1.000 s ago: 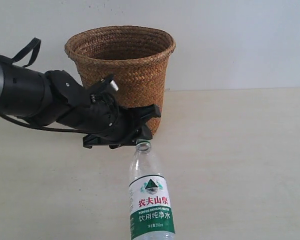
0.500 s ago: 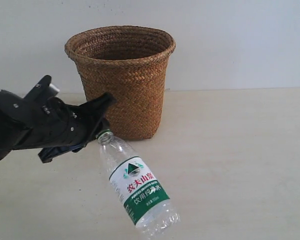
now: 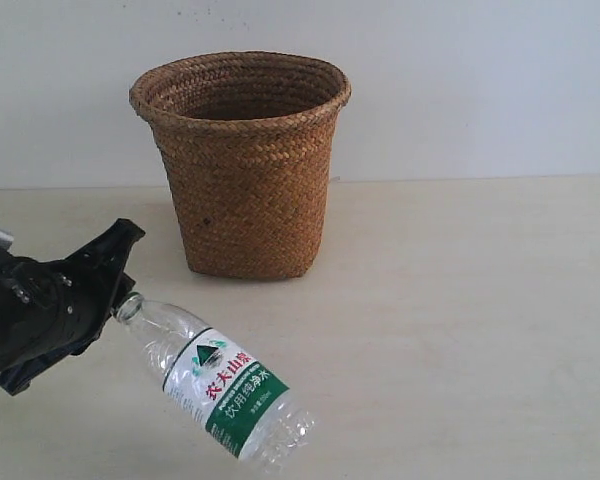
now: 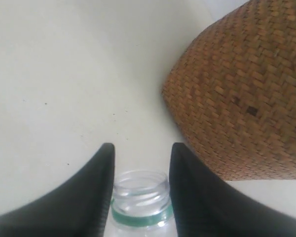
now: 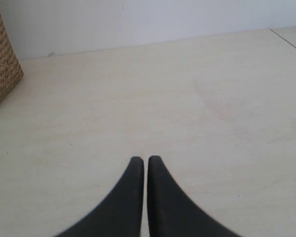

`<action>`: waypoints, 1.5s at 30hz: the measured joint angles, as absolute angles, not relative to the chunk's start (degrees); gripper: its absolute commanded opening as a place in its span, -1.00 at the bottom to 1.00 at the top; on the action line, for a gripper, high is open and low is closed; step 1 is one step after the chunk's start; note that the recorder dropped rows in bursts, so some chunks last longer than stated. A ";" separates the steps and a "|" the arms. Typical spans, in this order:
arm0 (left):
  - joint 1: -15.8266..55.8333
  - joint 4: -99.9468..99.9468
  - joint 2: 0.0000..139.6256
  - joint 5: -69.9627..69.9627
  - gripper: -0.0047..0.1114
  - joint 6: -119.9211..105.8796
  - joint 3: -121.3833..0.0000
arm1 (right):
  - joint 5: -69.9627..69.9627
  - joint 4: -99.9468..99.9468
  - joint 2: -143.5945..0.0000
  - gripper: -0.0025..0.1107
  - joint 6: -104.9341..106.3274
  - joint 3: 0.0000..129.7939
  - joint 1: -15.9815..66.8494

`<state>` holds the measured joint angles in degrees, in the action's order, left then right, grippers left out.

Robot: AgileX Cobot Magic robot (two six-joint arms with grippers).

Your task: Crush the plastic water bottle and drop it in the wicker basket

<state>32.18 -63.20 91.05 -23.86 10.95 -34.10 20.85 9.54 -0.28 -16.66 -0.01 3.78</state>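
Black and low at the left edge, the left end effector [image 3: 118, 288] has its two fingers clamped on the open neck of the plastic water bottle [image 3: 215, 385]. The bottle slants away to the right over the table [image 3: 460, 300], uncrushed, in front of the wicker basket [image 3: 245, 180] and apart from it. The basket stands upright by the wall. The right end effector [image 5: 145, 160] is pressed closed on nothing, above the table.

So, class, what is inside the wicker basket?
Only the upper inner wall of the basket shows, just below the rim. Its bottom is hidden behind the front wall, so any contents cannot be seen.
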 measured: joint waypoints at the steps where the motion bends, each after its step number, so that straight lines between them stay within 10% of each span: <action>1: 32.18 -63.20 91.05 -24.25 -0.85 11.07 -33.88 | 20.85 9.54 -0.28 -0.96 -16.66 -0.01 3.78; 31: 32.18 -58.15 95.72 -26.38 -0.84 17.82 -33.62 | 20.85 9.54 -0.28 -0.96 -16.79 -0.01 3.78; 45: 32.18 -49.45 95.72 -28.69 -0.29 26.19 -33.62 | 20.85 9.54 -0.28 -0.96 -16.79 -0.01 3.78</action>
<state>32.18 -49.45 95.72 -28.69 26.19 -33.62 20.85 9.54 -0.28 -16.79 -0.01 3.78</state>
